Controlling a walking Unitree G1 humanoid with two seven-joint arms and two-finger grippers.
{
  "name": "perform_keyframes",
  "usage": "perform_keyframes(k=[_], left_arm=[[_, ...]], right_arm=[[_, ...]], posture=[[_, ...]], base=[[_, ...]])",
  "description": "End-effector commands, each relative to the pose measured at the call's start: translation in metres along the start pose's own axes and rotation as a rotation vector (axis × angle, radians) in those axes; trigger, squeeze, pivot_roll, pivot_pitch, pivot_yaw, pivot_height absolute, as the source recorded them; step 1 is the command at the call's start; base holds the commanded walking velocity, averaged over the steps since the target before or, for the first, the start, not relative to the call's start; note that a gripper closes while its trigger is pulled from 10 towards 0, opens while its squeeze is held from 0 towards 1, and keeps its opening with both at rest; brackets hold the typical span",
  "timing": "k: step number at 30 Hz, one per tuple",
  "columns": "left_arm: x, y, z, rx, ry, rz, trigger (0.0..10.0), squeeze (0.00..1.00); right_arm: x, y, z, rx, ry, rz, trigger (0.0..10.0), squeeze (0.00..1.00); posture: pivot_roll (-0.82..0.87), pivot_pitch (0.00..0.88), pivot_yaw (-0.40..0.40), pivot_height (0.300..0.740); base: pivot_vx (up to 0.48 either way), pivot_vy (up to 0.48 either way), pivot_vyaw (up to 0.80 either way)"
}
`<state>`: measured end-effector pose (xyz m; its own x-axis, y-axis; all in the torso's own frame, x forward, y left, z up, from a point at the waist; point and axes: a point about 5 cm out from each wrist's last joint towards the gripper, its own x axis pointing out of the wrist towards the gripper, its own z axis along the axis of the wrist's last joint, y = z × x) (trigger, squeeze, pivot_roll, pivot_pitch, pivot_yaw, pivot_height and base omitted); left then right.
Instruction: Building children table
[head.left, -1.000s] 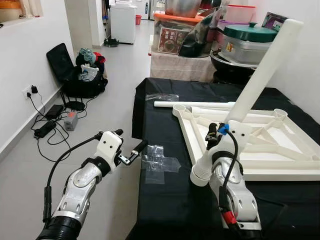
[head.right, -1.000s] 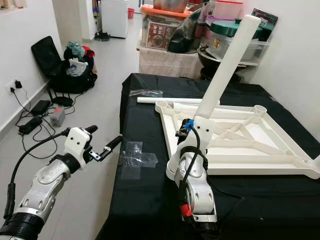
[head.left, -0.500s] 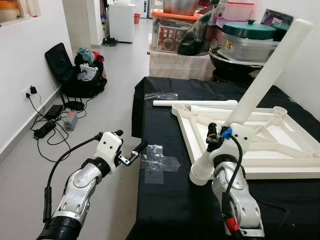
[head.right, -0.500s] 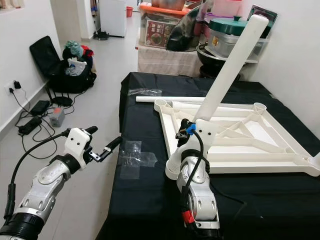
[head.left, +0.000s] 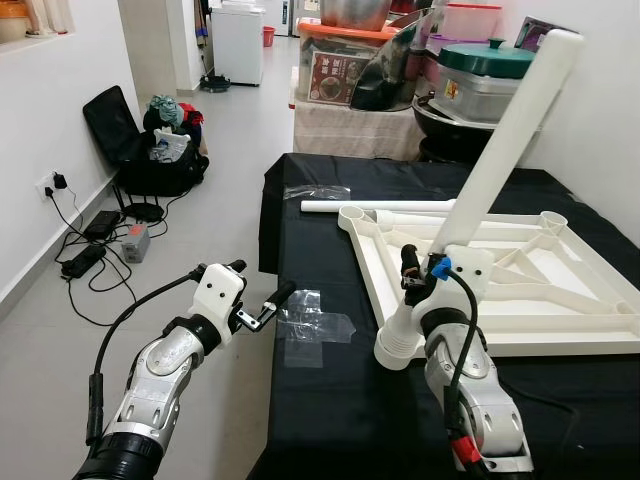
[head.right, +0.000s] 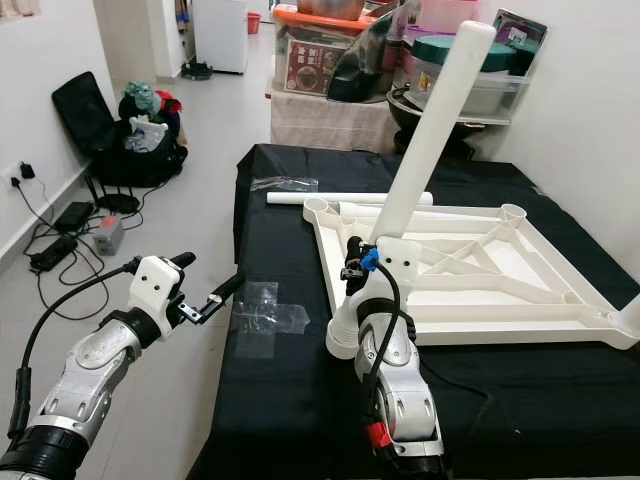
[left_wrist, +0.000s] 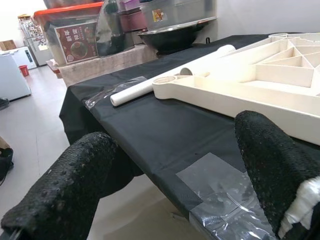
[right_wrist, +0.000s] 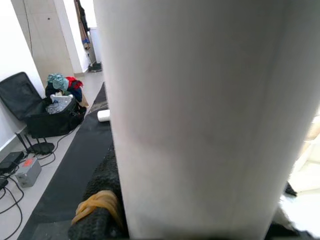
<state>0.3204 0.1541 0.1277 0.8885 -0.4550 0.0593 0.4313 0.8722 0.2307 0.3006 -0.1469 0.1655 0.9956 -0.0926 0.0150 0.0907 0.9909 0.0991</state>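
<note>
Left eye view: white table leg (head.left: 500, 150), a long tube, is held tilted, its upper end leaning away toward the far right and its lower end in the socket at the near left corner of the tabletop frame. The right gripper (head.left: 425, 275) is clamped around the leg near its lower third; in the right wrist view the tube (right_wrist: 210, 115) stands directly against a black finger (right_wrist: 97, 200), so the grip reads as pinched on the leg.

The white tabletop (head.left: 560, 290) lies upside down on the black cover, ribs facing up, with round leg sockets at its corners; the near left socket (head.left: 353, 213) has the held leg in it. A second white leg (head.left: 380, 207) lies flat on the cover just beyond the tabletop's far edge, also seen in the left wrist view (left_wrist: 170, 75).

The left gripper (head.left: 272, 300) hovers at the left edge of the cover, above the floor, apart from the tabletop. Its fingers (left_wrist: 75, 185) stand spread with nothing between them. Just beside them, clear plastic wrapping (head.left: 315, 325) lies flat on the cover; another piece of clear plastic (head.left: 320, 192) lies near the far left corner.

Beyond the table: storage boxes, one with a green lid (head.left: 485, 60). On the floor to the left: a black bag with clothes (head.left: 150, 150) and cables at a wall socket (head.left: 90, 250).
</note>
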Motion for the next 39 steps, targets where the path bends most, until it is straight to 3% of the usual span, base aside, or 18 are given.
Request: perform_keyframes(k=[1, 23, 39], left_arm=[[-0.0011, -0.0028, -0.0037, 0.0, 0.011, -0.007, 10.0, 0.0], [-0.0021, -0.0017, -0.0049, 0.006, 0.021, -0.013, 10.0, 0.0], [-0.0013, -0.0008, -0.0038, 0.012, 0.017, -0.015, 10.0, 0.0]], right_arm=[[-0.0052, -0.0109, -0.0426, -0.046, 0.214, -0.038, 10.0, 0.0], [-0.0066, -0.0106, -0.0465, -0.034, 0.217, -0.02, 10.0, 0.0], [-0.0046, -0.0187, -0.0469, -0.07, 0.227, -0.13, 10.0, 0.0]], posture=[[0.03, 0.0, -0.078, 0.74], [0.03, 0.0, -0.073, 0.74], [0.04, 0.0, -0.073, 0.74]], base=[[0.0, 0.0, 0.0], [0.0, 0.0, 0.0], [0.0, 0.0, 0.0]])
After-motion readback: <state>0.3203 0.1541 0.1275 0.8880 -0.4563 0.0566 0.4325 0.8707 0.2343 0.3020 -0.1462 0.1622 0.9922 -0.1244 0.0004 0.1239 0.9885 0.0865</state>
